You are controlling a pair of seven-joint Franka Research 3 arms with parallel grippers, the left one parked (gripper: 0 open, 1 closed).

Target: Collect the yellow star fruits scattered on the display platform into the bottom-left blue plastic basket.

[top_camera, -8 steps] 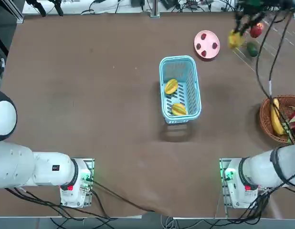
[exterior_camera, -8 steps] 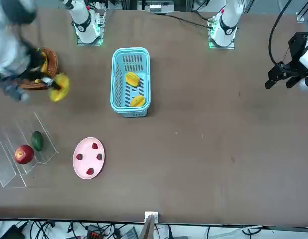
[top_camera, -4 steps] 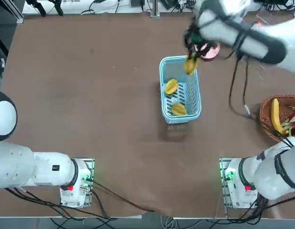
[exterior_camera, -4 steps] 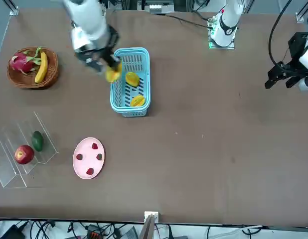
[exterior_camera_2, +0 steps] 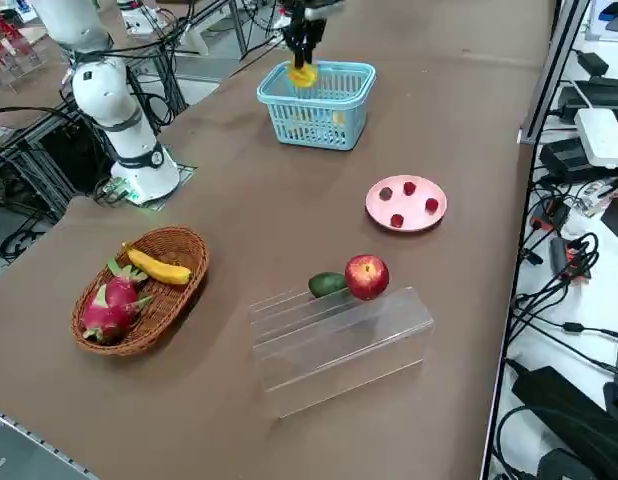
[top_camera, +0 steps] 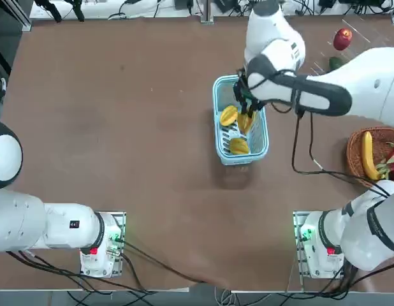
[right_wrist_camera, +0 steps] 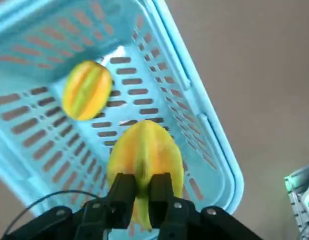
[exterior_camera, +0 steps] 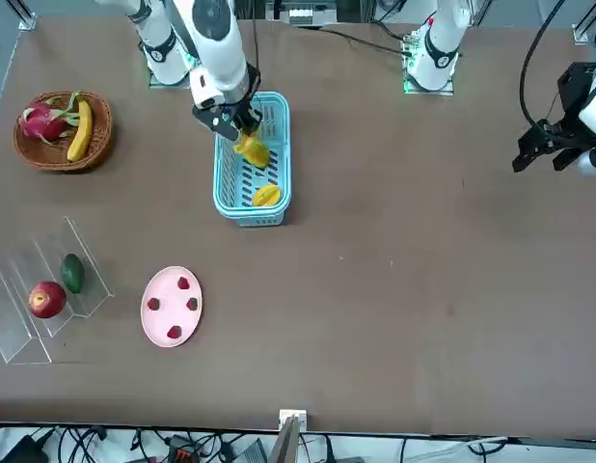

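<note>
- Since the earlier frame, the right gripper [right_wrist_camera: 143,181] and its load have moved from beside the platform to over the blue basket [exterior_camera_2: 314,126].
- Gripper state: closed on the held star fruit [right_wrist_camera: 146,150], one finger on each side. This pinch leaves the fruit's far end free, pointing into the basket, which suits a direct release.
- Inside the basket: two star fruits, the first [top_camera: 229,115] beside the held one, the second [top_camera: 239,146] nearer the robot's bases. Lower the load between the walls, then open; contact could roll the first fruit.
- Beyond the basket, to its right: pink plate [exterior_camera_2: 417,219], then display platform [exterior_camera_2: 334,345], bearing only the apple [exterior_camera_2: 367,277] and green fruit [exterior_camera_2: 327,284]; neither belongs to the task.
- Right of the basket: wicker basket [exterior_camera_2: 202,250], with banana [exterior_camera_2: 159,267] and dragon fruit [exterior_camera_2: 111,306].
</note>
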